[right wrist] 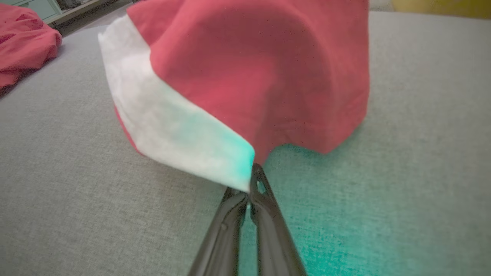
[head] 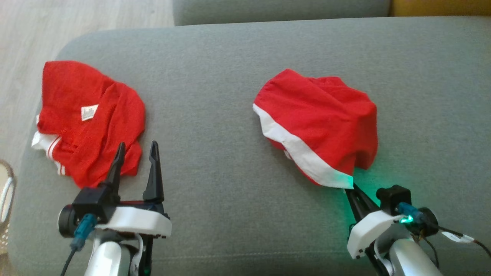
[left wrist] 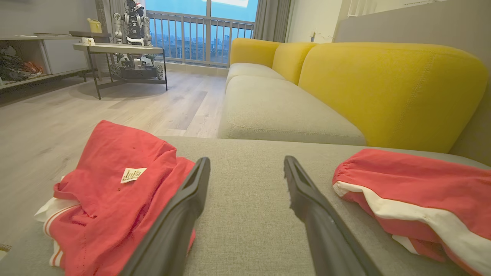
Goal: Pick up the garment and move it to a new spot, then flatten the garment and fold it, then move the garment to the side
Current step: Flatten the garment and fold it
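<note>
right gripper (right wrist: 251, 183) sits closest, its two dark fingers pressed together on the very corner of the garment (head: 322, 119), right where the white band (right wrist: 165, 126) ends. the garment, red shorts by the look, lies bunched in a mound on the right half of the grey cushion (head: 230, 57), w/ most of the cloth resting beyond the fingertips. left gripper (head: 138, 145) hangs w/ jaws wide apart and nothing between them, tips just beside a second red garment (head: 88, 115) crumpled at the cushion's left end.

likely trouble: the pinch is thin, prob only hem edge, so a quick lift could let the cloth slide out and drop. can't tell whether both layers are caught. if just one is, the shorts would open up and dangle unevenly, making the flatten step harder. dragging low instead of lifting would rub the mound over the cushion and roll it tighter. moving it leftward risks tangling w/ the other red piece, and the left fingers could snag that piece by mistake. cushion's left edge drops to the floor (head: 23, 46), so an overshoot loses it.
</note>
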